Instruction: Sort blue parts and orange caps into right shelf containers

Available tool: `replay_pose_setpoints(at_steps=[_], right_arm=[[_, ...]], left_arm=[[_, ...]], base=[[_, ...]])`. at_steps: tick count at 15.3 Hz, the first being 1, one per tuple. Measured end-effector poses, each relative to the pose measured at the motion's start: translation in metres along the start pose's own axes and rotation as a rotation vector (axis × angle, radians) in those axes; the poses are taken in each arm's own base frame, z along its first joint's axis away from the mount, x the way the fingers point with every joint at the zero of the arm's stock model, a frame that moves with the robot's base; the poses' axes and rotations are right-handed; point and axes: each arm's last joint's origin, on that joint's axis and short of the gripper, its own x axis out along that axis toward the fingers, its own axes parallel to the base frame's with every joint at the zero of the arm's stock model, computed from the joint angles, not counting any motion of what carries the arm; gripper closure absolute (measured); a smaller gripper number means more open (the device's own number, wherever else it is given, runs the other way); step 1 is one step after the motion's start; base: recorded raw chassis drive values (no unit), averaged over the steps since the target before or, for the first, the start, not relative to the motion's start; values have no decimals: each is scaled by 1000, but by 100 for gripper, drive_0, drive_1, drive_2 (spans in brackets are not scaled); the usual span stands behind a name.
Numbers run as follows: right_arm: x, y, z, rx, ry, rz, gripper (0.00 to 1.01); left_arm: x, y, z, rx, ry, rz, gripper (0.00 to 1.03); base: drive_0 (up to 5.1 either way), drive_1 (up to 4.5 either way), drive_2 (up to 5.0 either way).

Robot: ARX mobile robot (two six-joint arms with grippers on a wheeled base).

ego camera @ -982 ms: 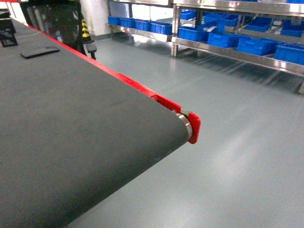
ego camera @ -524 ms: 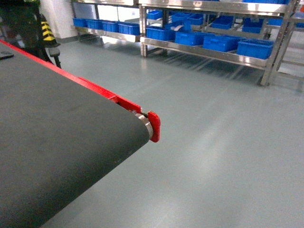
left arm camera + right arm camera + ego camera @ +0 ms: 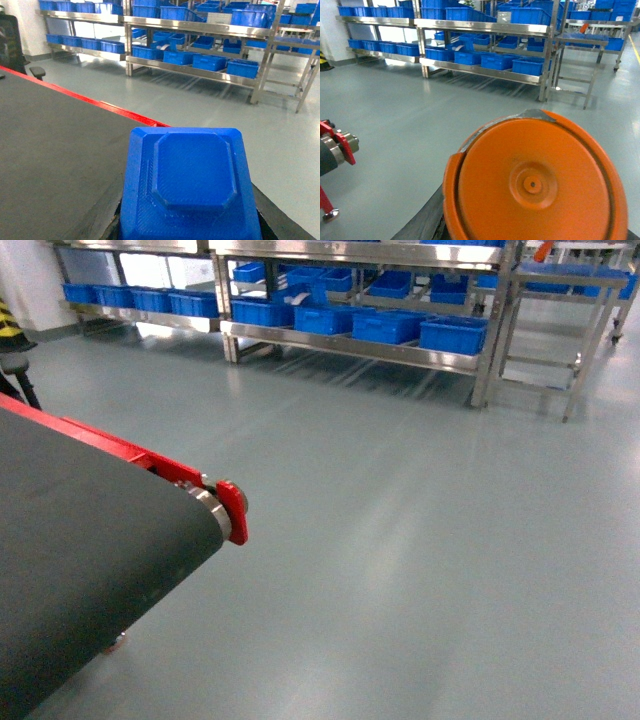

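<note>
Dark conveyor belt with red side rail, grey floor, steel shelving

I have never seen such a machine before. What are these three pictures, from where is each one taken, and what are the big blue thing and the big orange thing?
This is a wheeled robot with two arms, and each picture comes from one of its cameras. The head camera looks forward and shows the end of a dark conveyor belt with a red side rail, a grey floor, and metal shelves holding blue crates.

The other two cameras sit on the wrists. The left one is filled by a blue part, the right one by a round orange cap. Each sits right before its camera, so each arm seems to be carrying it, and part of each claw is visible. Nothing lies on the visible stretch of belt.
</note>
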Motion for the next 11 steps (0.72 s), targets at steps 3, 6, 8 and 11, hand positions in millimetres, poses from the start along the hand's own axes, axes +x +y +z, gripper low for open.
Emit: replay_pose_setpoints(at_steps=[3,6,8,11], right_arm=[[0,0,0,0,0,0,58],[0,0,0,0,0,0,58],[0,0,0,0,0,0,58],[0,0,0,0,0,0,58]], left_arm=[[0,0,0,0,0,0,61],[0,0,0,0,0,0,61],[0,0,0,0,0,0,61],[0,0,0,0,0,0,61]], base=[[-166,-166,-166],[-150,-150,-150],[-153,-153,-153],[-153,-153,-153]])
